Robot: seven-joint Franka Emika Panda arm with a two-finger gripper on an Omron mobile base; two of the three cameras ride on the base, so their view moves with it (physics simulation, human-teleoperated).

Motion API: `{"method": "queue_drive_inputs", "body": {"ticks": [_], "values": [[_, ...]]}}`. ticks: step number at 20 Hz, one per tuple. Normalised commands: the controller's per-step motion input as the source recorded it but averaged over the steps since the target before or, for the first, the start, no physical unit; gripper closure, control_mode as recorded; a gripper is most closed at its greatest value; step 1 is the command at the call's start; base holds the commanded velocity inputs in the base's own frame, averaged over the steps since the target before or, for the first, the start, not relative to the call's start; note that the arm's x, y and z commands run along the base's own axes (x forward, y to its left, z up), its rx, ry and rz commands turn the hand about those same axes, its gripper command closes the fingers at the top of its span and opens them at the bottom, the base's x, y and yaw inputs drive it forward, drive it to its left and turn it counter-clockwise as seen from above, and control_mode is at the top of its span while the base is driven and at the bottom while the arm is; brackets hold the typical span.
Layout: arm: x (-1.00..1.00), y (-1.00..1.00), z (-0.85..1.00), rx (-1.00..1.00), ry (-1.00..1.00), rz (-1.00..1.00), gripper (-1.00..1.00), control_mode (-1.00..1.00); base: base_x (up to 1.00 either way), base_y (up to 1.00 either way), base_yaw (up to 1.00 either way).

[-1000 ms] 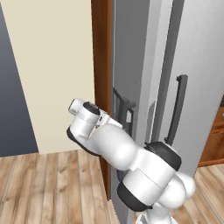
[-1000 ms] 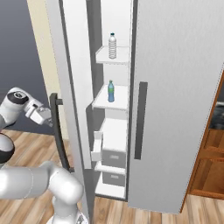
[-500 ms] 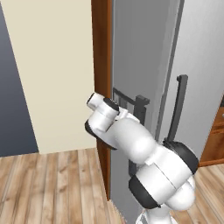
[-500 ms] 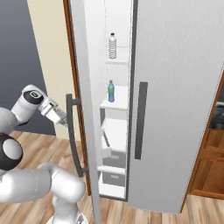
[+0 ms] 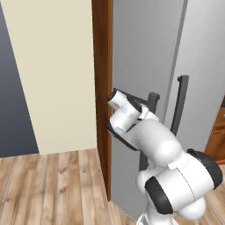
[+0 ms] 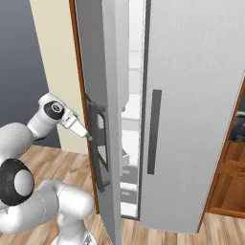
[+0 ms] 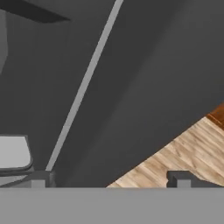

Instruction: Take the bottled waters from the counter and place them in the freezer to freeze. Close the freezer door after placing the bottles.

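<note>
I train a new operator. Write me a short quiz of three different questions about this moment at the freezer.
1. True or false: the freezer door is fully shut.
2. Where is the gripper? A) on a shelf inside the freezer B) at the door's outer face, beside the dark handle C) down at the wooden floor
3. Fill in: the gripper's jaws are ____.

Key
1. False: a gap remains, and white shelves and drawers show through it.
2. B
3. open, holding nothing

Kitchen: tall freezer [image 6: 191, 95], wood floor [image 5: 52, 184]
</note>
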Motion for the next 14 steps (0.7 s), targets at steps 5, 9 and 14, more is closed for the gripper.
{"method": "queue_drive_inputs", "body": {"ticks": [5,9,14], "values": [[0.22,-0.55,0.11,0.19,0.12,0.09,-1.0,-1.0,0.0,0.0,0.0],[0.26,-0.73,0.05,0.28,0.15,0.16,-1.0,-1.0,0.0,0.0,0.0],[0.2,-0.63,0.0,0.24,0.03,0.12,-1.0,-1.0,0.0,0.0,0.0]]}}
